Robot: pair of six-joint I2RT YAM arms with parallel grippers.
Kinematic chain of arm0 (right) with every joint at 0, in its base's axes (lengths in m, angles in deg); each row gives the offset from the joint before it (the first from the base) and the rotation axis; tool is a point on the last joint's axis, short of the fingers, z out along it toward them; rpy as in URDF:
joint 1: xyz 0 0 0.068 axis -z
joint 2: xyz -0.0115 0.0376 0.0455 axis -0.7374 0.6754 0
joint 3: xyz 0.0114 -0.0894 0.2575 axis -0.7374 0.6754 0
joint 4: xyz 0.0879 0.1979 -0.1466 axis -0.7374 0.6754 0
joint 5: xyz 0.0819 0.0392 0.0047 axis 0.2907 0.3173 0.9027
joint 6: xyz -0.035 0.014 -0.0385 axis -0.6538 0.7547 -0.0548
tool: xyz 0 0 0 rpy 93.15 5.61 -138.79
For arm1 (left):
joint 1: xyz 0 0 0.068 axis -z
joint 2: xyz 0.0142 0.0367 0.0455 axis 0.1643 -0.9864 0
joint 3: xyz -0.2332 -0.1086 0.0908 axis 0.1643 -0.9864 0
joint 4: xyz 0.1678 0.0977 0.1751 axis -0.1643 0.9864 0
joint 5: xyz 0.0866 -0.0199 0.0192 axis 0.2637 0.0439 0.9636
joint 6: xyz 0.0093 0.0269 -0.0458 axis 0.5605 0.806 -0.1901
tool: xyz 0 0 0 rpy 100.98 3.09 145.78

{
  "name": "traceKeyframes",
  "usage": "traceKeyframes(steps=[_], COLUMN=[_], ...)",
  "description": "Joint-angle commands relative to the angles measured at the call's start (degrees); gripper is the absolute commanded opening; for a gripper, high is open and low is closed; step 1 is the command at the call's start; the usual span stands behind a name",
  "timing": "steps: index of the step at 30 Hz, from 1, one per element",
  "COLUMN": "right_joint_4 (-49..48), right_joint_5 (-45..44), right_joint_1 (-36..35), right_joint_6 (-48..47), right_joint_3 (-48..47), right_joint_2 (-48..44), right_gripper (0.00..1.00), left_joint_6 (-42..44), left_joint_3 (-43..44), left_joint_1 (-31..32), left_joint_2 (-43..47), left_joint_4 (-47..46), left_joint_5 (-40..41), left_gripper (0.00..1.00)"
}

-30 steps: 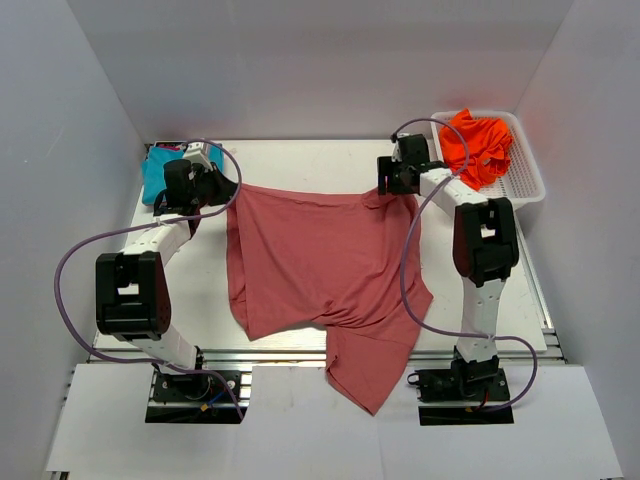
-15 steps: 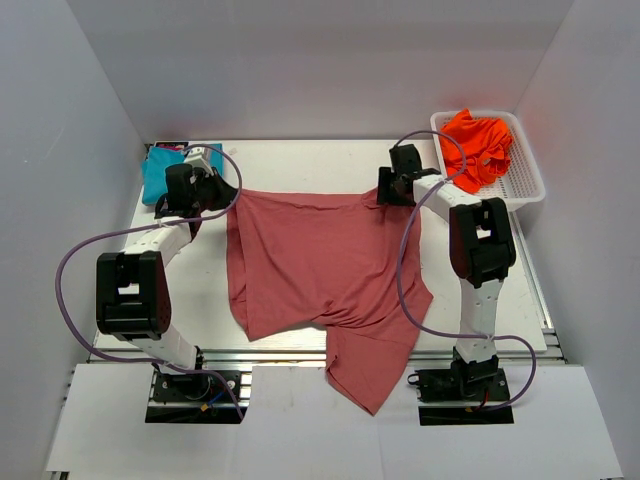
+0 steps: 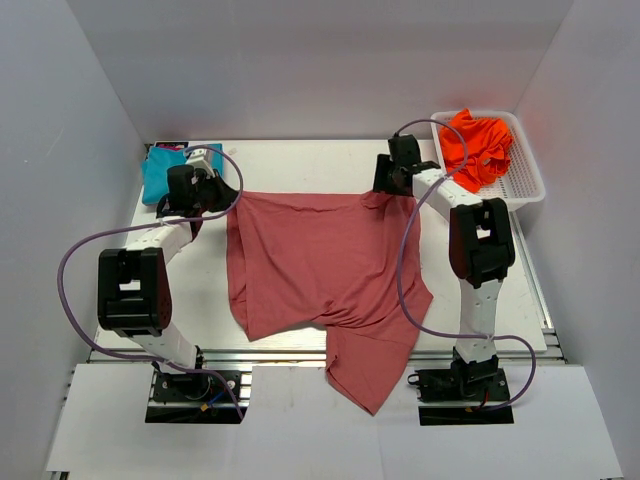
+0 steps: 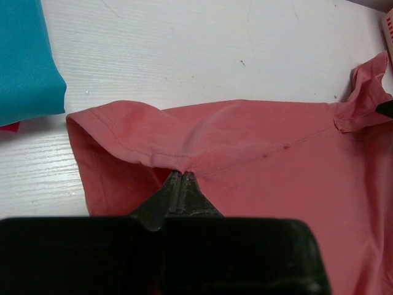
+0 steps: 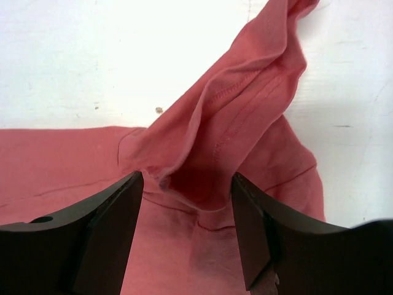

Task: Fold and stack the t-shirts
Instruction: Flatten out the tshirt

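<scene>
Pinching the far-left hem of the salmon t-shirt (image 3: 320, 260) with the left gripper (image 4: 183, 177), jaws pressed together on the cloth. Holding the right gripper (image 5: 187, 183) spread wide, straddling a raised fold at the shirt's far-right corner. Lying across the counter (image 3: 300, 165), one part drooping over the near edge. Leaving the teal t-shirt (image 3: 155, 178) just beyond the left gripper.

The large dusty-red cloth t-shirt (image 3: 320, 260) is lying spread and wrinkled across mid-frame, one corner trailing toward the bottom. The teal cloth t-shirt (image 3: 157, 172) is sitting folded at upper left, and the bright orange cloth t-shirt (image 3: 478, 145) is lying crumpled at upper right.
</scene>
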Motion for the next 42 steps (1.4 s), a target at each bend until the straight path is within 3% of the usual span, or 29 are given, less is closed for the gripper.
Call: traceKeyframes(steps=[1,7,13,15,16,17,21,26,35,42], right_joint_4=[0.38,1.26,5.22,5.57,5.74,5.83,2.94,-6.20,-11.12,-12.71], right_joint_5=[-2.83,1.73,0.69,0.34,-0.54,-1.07,-5.46,-7.05,-15.57,-12.15], right_joint_1=[-0.19,-0.46,-0.72,-0.90,-0.98,-1.07,-1.33,-0.99,-0.81,-1.07], right_joint_6=[0.88,1.05,0.61,0.44,0.26,1.39,1.76,-1.40,-6.86,-16.94], right_joint_3=[-3.20,-4.96,-8.65,-8.92,-9.09,-9.10,-6.99,-0.58,2.15,1.45], right_joint_2=[0.23,2.43,5.24,5.77,5.85,5.68,2.35,-10.73,-31.03,-46.43], right_gripper=[0.65,0.42,0.44,0.40,0.14,0.00,0.00,0.00,0.00,0.00], left_joint_6=[0.89,0.89,0.89,0.89,0.89,0.89,0.89,1.41,3.25,6.33], left_joint_3=[-0.19,-0.19,-0.19,-0.19,-0.19,-0.19,-0.19,1.04,4.90,12.18], left_joint_1=[-0.37,-0.37,-0.37,-0.37,-0.37,-0.37,-0.37,-0.37,-0.37,0.16], left_joint_2=[0.52,0.52,0.52,0.52,0.52,0.52,2.36,7.28,25.19,38.99], left_joint_4=[-0.78,-0.78,-0.78,-0.78,-0.78,-0.78,-0.26,0.27,5.01,11.25], left_joint_5=[-0.92,-0.92,-0.39,-0.39,-0.39,-0.39,-0.39,-0.39,5.23,9.71], left_gripper=[0.00,0.00,0.00,0.00,0.00,0.00,0.00,0.00,0.00,0.00])
